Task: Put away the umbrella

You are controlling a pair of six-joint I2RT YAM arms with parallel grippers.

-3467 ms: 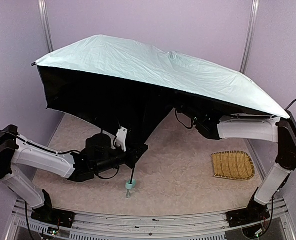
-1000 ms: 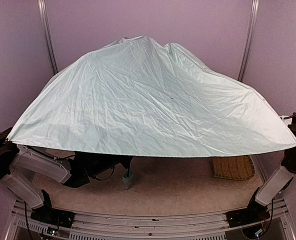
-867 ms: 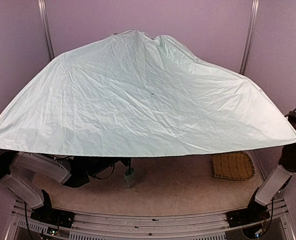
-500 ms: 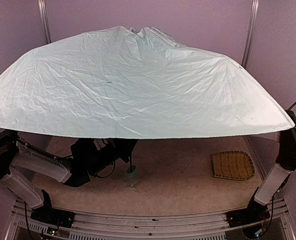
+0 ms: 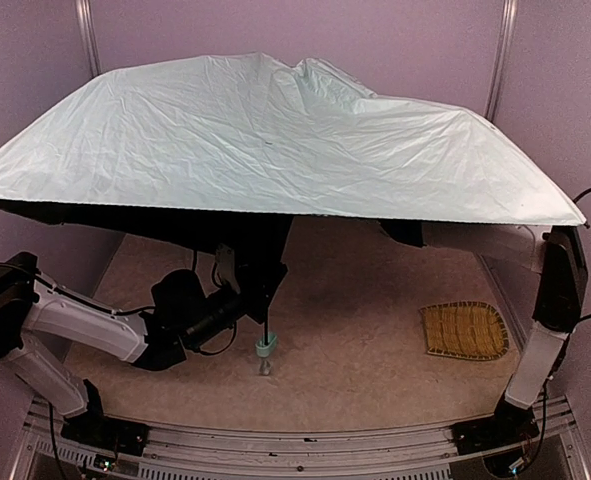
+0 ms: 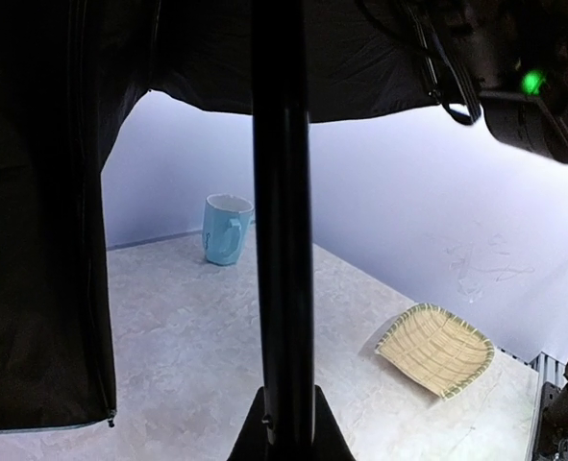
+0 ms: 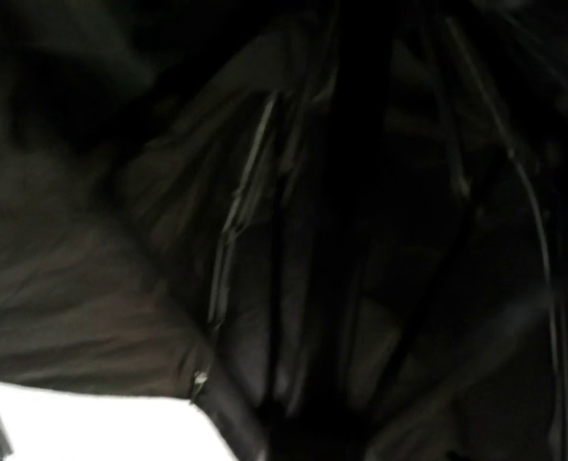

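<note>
Overhead, umbrella (image 5: 275,140) canopy spread wide above the table (image 5: 375,380); left gripper (image 6: 282,430) pinched tight on its black shaft (image 6: 282,240), mint handle (image 5: 265,346) hanging near the tabletop. Right gripper hidden under the dark lining; can't tell its jaws

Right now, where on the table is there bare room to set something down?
Bare table between the umbrella handle and the straw mat, also between mat and mug. Crowded around the shaft, where the left hand grips under the canopy.
</note>
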